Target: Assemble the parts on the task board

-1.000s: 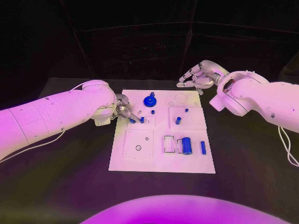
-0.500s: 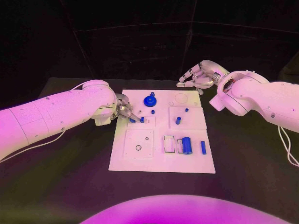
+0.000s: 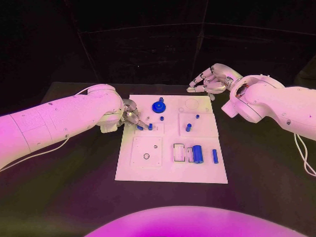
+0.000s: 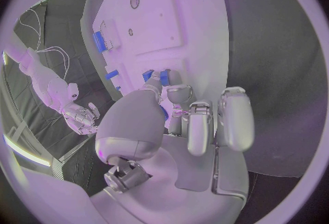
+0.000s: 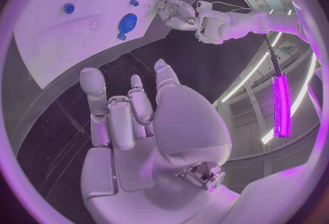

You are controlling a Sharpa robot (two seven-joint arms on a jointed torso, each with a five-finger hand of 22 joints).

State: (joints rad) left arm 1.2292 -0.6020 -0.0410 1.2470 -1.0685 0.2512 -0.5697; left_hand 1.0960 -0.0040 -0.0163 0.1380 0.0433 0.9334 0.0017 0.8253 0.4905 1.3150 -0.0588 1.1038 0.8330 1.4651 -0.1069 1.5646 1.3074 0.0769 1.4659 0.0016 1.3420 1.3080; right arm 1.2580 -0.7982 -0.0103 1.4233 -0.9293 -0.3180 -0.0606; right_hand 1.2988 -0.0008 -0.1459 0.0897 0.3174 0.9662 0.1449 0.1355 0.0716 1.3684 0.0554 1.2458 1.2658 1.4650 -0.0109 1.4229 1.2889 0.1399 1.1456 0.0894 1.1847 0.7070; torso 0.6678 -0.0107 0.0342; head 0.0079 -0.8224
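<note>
On the black counter (image 3: pixel 72 192) nothing has shifted over the last second: the flat white task board (image 3: pixel 171 175) lies at centre with its small blue parts as before. The left robot hand (image 3: pixel 132 117), at the board's nine o'clock edge, stays pinched on a small blue peg (image 3: pixel 149 127) standing there, so I judge the seating unfinished. The right robot hand (image 3: pixel 209 81) still hovers beyond one o'clock, fingers apart, holding nothing

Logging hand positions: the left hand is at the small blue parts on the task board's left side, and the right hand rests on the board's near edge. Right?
Not quite. The right hand hangs beyond the task board's far edge, off the board and holding nothing, as the head view shows. The left hand is at the small blue parts, as you said.
</note>
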